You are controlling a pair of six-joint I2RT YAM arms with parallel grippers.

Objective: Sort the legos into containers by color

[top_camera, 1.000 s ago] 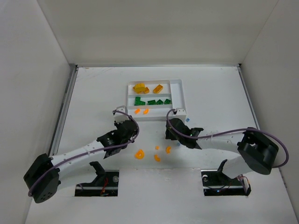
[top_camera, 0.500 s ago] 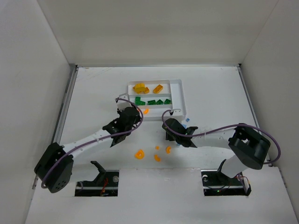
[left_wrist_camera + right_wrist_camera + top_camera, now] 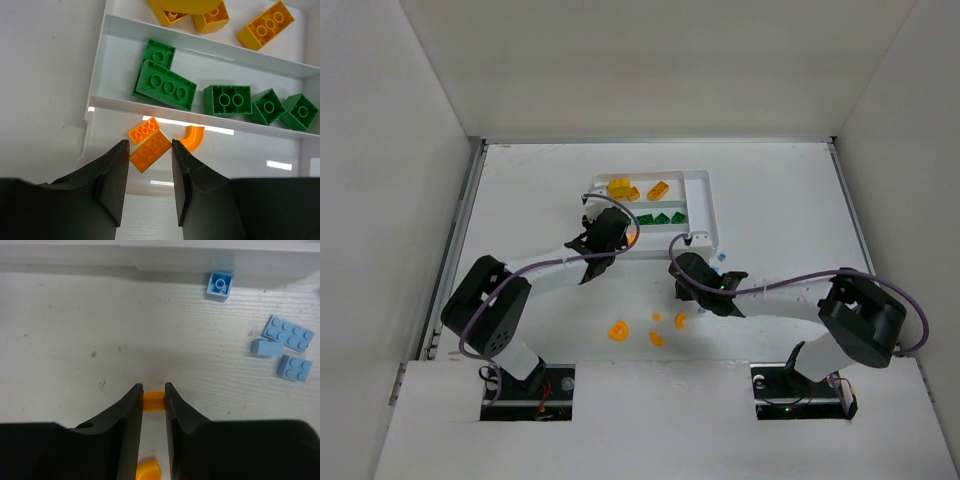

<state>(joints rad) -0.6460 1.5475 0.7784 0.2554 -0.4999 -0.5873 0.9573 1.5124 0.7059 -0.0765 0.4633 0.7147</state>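
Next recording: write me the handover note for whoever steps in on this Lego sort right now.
Left gripper: shut on an orange brick, above the tray's near slot, where two orange pieces lie.
Right gripper: closed on an orange piece on the table.
Done: yellow bricks in the far slot, green bricks in the middle slot.
To do: loose orange bits and pale blue pieces on the table.

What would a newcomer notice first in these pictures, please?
The white tray toward the far side of the table stands out, yellow bricks in its far slot, green bricks in the next. The left tool holds an orange brick over the near slot, while the right tool pinches an orange piece on the table.
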